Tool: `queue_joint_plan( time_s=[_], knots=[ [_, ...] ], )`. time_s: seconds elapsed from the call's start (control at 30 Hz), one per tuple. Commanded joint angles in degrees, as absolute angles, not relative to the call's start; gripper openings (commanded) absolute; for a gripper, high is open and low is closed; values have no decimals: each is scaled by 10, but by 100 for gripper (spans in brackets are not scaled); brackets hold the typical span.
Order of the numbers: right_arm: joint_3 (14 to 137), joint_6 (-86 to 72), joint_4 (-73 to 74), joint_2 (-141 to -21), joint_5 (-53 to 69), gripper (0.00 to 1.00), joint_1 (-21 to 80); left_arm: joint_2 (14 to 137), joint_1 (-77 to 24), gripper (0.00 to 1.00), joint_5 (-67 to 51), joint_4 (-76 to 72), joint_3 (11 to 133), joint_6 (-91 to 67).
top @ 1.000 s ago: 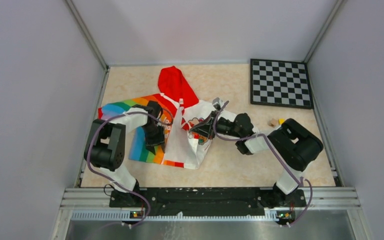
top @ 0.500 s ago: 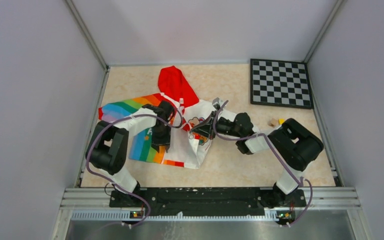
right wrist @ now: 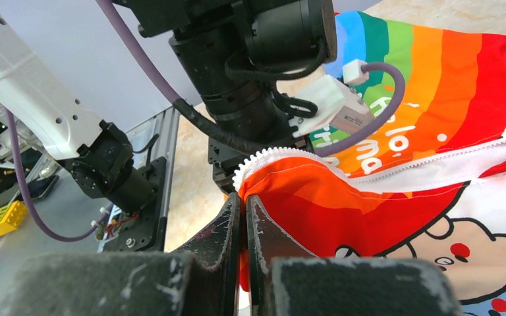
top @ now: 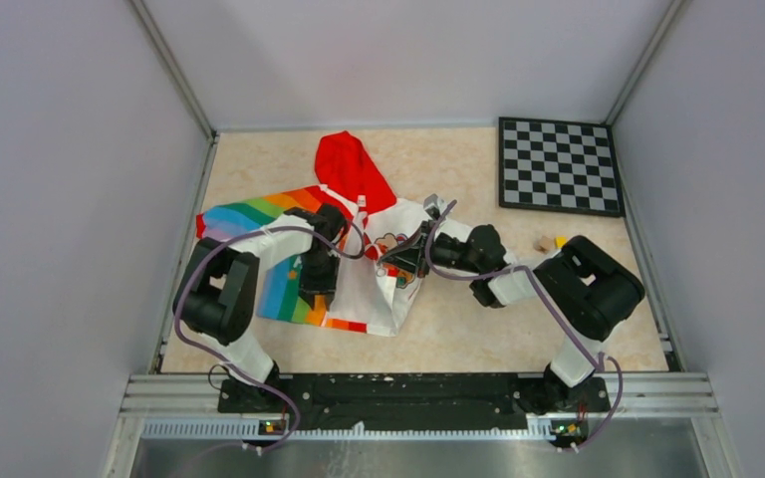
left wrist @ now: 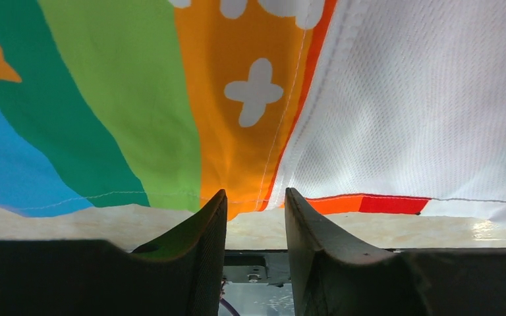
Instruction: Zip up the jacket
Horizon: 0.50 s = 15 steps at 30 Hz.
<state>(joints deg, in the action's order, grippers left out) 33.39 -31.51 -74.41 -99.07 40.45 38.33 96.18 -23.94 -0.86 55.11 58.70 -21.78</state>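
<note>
Got right pincer [right wrist: 244, 204] clamped tight on the jacket [top: 364, 289], gripping its red front edge, with zipper teeth [right wrist: 270, 156] curling just above the tips. Got left pincer [left wrist: 255, 201] at a narrow gap, gripping nothing, tips right at the rainbow half's hem. Seeing jacket spread open on worktop [top: 458, 329] under both pincers, hood beyond them.

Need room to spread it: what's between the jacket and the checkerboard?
Only bare beige tabletop lies between the jacket and the checkerboard; the top view shows that stretch.
</note>
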Motion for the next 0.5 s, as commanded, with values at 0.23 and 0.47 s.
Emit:
queue_joint_plan(
  time_s=[0.23,0.47],
  knots=[
    [329,-318,-798,-972,418,0,379,1004,-241,34,16,531,585,-200],
    [328,-318,-800,-973,418,0,379,1010,-240,22,20,516,586,-202]
  ],
)
